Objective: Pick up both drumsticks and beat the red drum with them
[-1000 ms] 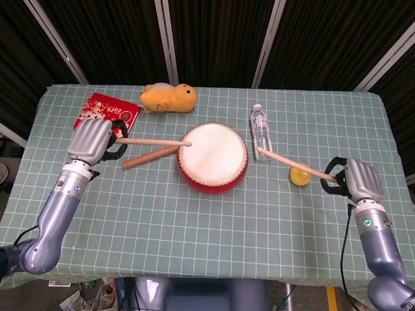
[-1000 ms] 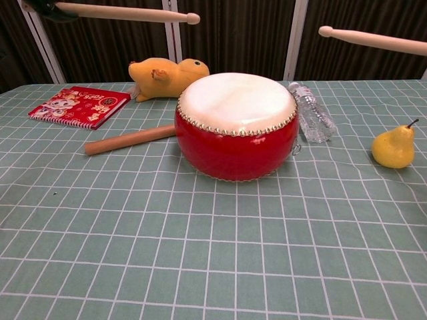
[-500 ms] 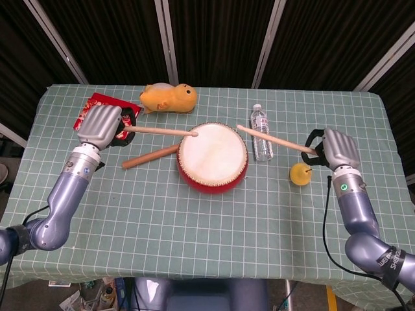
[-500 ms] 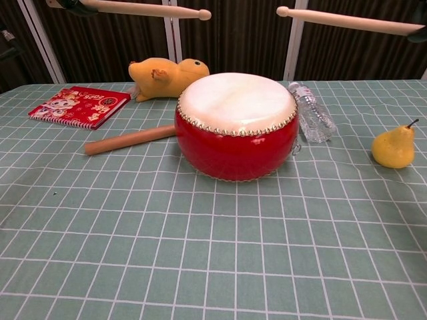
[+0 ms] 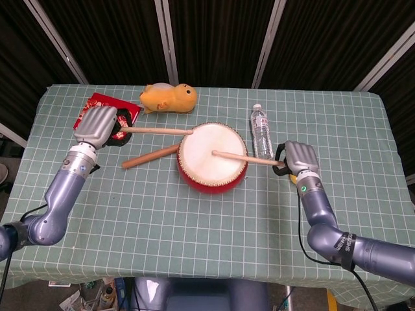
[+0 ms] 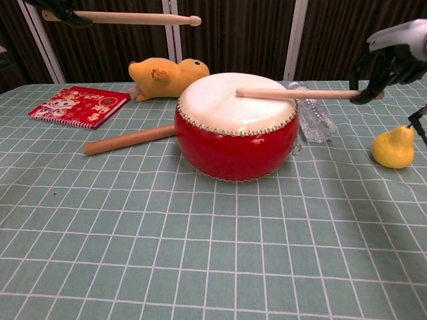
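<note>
Centre table sits the red drum (image 5: pixel 213 157); right hand (image 5: pixel 298 157) grasps a drumstick (image 5: pixel 246 157) over its skin, left hand (image 5: pixel 96 126) grasps another drumstick (image 5: pixel 155 130) raised. Bottle (image 5: pixel 260 131), pear (image 6: pixel 393 147), wooden rod (image 5: pixel 150 156) lie nearby.

Head view: mounted high above the near table edge, looking steeply down and forward; takes in the whole table (image 5: pixel 194 220), both arms, and the dark curtain behind. Distance moderate, objects small in frame. Chest view: mounted lower, well above the tabletop at the near edge, facing forward and tilted down; the drum (image 6: pixel 236 127) stands close and large at centre, the table (image 6: pixel 200 253) fills the lower half, and the hands enter only at the upper corners. Shared by both views: drum, both drumsticks, book (image 5: pixel 97 107), plush toy (image 5: pixel 168 97), bottle (image 5: pixel 260 131), and a wooden rod (image 5: pixel 150 156). The pear (image 6: pixel 393 147) shows in both too, but mostly hidden by the right hand in the head view.
</note>
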You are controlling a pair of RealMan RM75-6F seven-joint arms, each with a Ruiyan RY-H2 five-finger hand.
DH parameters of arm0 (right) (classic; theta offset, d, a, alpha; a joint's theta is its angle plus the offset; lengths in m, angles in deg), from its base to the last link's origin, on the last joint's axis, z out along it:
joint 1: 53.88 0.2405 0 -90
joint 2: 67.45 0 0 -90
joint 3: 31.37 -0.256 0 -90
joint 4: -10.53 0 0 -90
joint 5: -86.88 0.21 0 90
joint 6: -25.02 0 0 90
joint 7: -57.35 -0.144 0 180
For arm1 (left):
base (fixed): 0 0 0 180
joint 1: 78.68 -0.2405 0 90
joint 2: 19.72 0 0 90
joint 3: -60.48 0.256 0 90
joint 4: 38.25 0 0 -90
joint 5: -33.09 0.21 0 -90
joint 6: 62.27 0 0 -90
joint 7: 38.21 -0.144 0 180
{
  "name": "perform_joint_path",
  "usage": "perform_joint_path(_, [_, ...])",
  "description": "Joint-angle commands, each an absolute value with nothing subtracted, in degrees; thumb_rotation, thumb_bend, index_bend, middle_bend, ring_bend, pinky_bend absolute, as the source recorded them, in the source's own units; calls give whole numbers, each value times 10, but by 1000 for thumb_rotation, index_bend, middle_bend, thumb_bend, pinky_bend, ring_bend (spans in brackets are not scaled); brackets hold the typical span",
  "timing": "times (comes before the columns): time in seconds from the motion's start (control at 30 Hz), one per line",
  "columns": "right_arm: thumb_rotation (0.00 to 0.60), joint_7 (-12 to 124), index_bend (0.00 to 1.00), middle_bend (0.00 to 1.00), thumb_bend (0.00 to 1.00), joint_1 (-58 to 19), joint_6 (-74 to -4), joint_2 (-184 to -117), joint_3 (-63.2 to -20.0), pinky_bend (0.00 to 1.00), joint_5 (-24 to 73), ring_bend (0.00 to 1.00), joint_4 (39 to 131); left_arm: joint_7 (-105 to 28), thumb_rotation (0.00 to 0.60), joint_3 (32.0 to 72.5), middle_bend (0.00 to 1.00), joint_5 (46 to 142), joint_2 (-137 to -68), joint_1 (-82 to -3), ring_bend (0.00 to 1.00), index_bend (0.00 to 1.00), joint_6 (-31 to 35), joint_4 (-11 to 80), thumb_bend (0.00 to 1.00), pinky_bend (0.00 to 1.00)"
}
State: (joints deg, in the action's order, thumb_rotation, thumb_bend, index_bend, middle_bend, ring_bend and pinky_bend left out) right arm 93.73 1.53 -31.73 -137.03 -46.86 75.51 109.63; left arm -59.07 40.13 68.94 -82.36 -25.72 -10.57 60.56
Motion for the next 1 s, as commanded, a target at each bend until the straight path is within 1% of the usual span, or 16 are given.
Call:
perform_joint_path(0.03, [600, 1063, 1000, 1000, 818, 66, -399, -1447, -397, 1000, 761, 1000, 1026, -580, 600, 407, 1000, 692, -823, -259, 1000, 792, -115, 594, 580, 1000])
perform_joint_path(0.07, [600, 1069, 1000, 1000, 818, 69, -415, -1456, -402, 1000, 766, 1000, 1018, -577, 600, 408, 1000, 694, -822, -259, 1000, 792, -118, 591, 580, 1000])
perform_joint_path(0.17, [600, 1047, 1000, 1000, 817, 68, -445, -1456, -438, 1000, 770, 1000, 1013, -569, 600, 411, 1000, 696, -822, -258, 1000, 792, -123, 581, 580, 1000])
perform_joint_path(0.33, [600, 959, 1000, 1000, 818, 43, -459, -1408, -519, 1000, 758, 1000, 1056, -562, 600, 409, 1000, 693, -828, -248, 1000, 792, -127, 569, 580, 1000])
perform_joint_path(0.47, [600, 908, 1000, 1000, 818, 17, -467, -1373, -551, 1000, 744, 1000, 1090, -565, 600, 401, 1000, 689, -839, -232, 1000, 792, -124, 566, 580, 1000])
perform_joint_path(0.5, [600, 898, 1000, 1000, 818, 1, -465, -1354, -551, 1000, 740, 1000, 1106, -569, 600, 393, 1000, 691, -852, -216, 1000, 792, -125, 565, 580, 1000])
perform_joint_path(0.57, [600, 889, 1000, 1000, 818, -18, -452, -1331, -546, 1000, 734, 1000, 1126, -581, 600, 391, 1000, 687, -878, -194, 1000, 792, -122, 547, 580, 1000])
perform_joint_path(0.7, [600, 879, 1000, 1000, 818, -38, -433, -1317, -534, 1000, 724, 1000, 1128, -605, 600, 398, 1000, 672, -923, -161, 1000, 792, -122, 512, 580, 1000])
perform_joint_path(0.8, [600, 868, 1000, 1000, 818, -53, -421, -1310, -526, 1000, 719, 1000, 1123, -639, 600, 420, 1000, 638, -980, -127, 1000, 792, -137, 460, 580, 1000])
perform_joint_path(0.9, [600, 861, 1000, 1000, 818, -59, -415, -1307, -525, 1000, 716, 1000, 1119, -664, 600, 435, 1000, 615, -1007, -109, 1000, 792, -149, 429, 580, 1000])
perform_joint_path(0.93, [600, 859, 1000, 1000, 818, -61, -414, -1305, -525, 1000, 717, 1000, 1117, -687, 600, 450, 1000, 600, -1015, -99, 1000, 792, -162, 416, 581, 1000])
perform_joint_path(1.0, [600, 856, 1000, 1000, 830, -65, -407, -1302, -524, 1000, 715, 1000, 1113, -751, 600, 484, 1000, 539, -1024, -69, 1000, 793, -187, 393, 587, 1000])
